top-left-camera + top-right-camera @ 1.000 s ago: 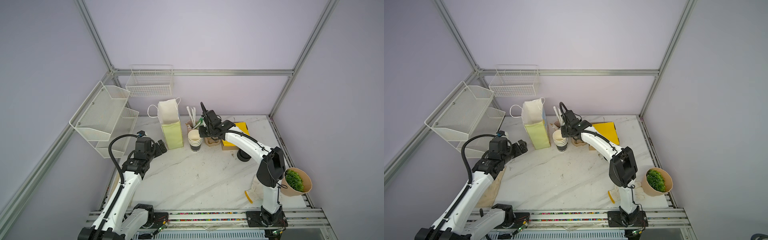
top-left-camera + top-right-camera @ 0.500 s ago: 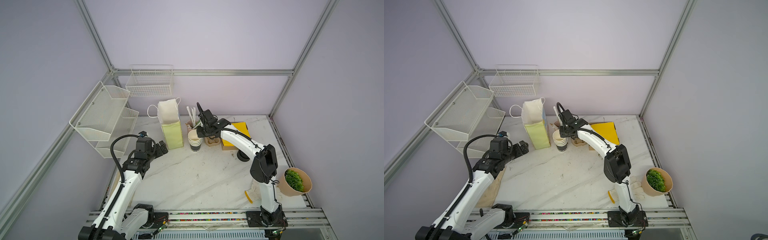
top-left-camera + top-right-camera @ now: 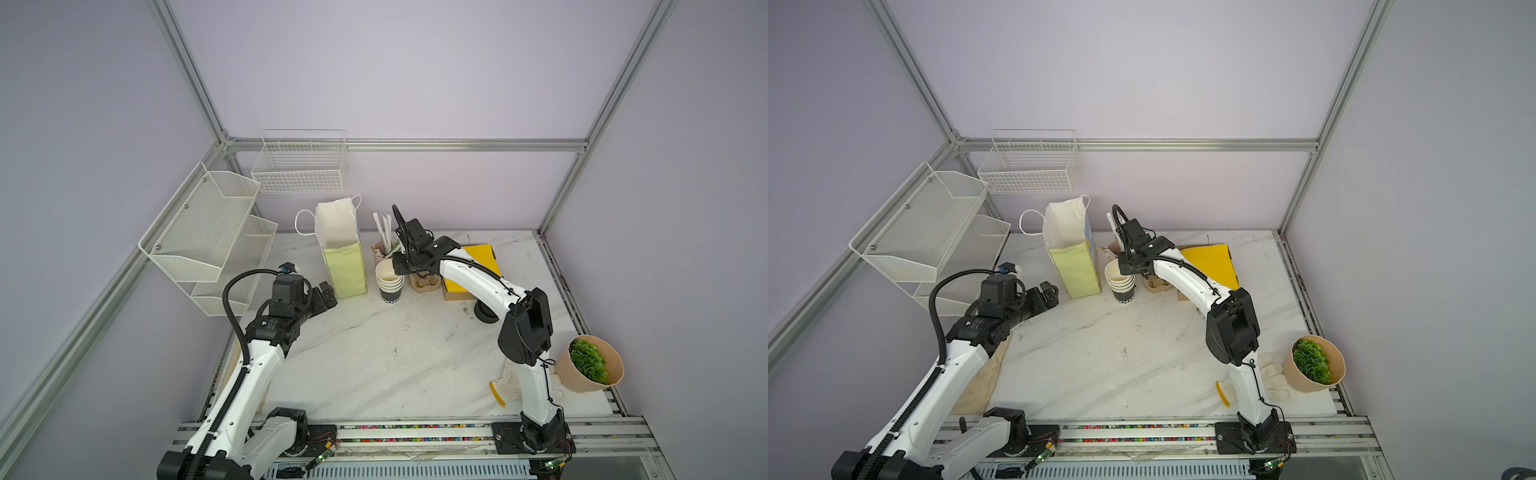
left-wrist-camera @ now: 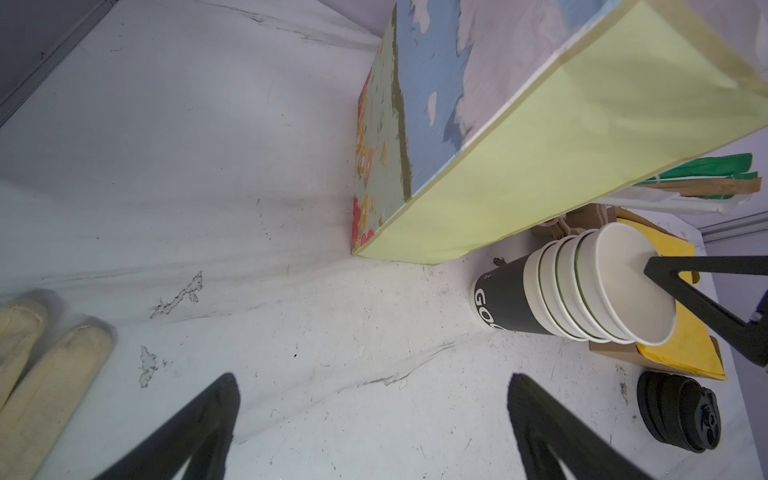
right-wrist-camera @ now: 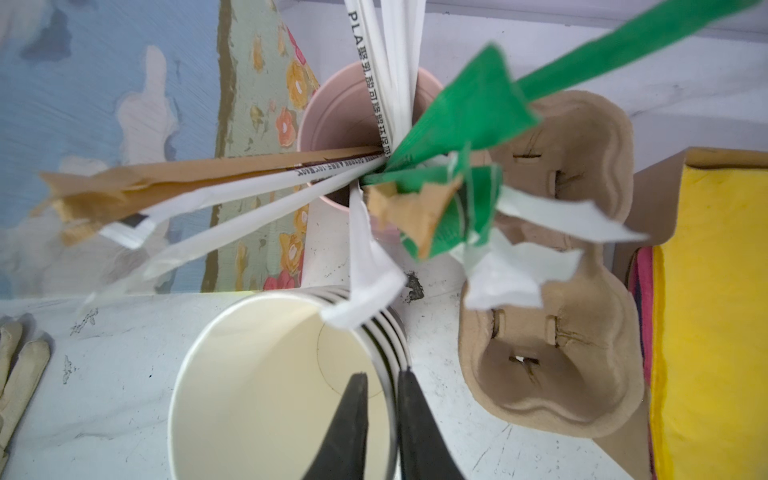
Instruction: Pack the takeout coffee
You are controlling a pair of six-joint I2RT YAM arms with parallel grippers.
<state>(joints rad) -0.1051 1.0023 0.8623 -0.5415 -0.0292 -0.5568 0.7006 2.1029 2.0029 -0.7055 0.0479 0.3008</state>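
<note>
The takeout coffee cups are visible in every view. A stack of nested cups [image 3: 389,282] [image 3: 1120,279] with white insides and a black lettered bottom cup stands beside the yellow-green paper bag [image 3: 343,268]. My right gripper [image 5: 382,374] reaches down over the stack [image 5: 266,399]. One finger is inside the top cup and one outside, closed on its rim. Its black finger shows at the rim of the stack [image 4: 582,291] in the left wrist view. My left gripper [image 4: 372,380] [image 3: 326,293] hovers high over bare table left of the bag [image 4: 540,145], wide open and holding nothing.
Behind the stack are a pale pink cup [image 5: 332,116] with wrapped straws and a cardboard cup carrier [image 5: 552,332]. Yellow napkins [image 3: 478,257] on a box and black lids [image 4: 677,415] lie to the right. A potted plant [image 3: 588,365], gloves [image 3: 1271,374] and wire racks [image 3: 208,232] line the edges.
My right gripper has come down onto the stack's rim and its jaws have narrowed round the top cup's wall. The left arm has not moved.
</note>
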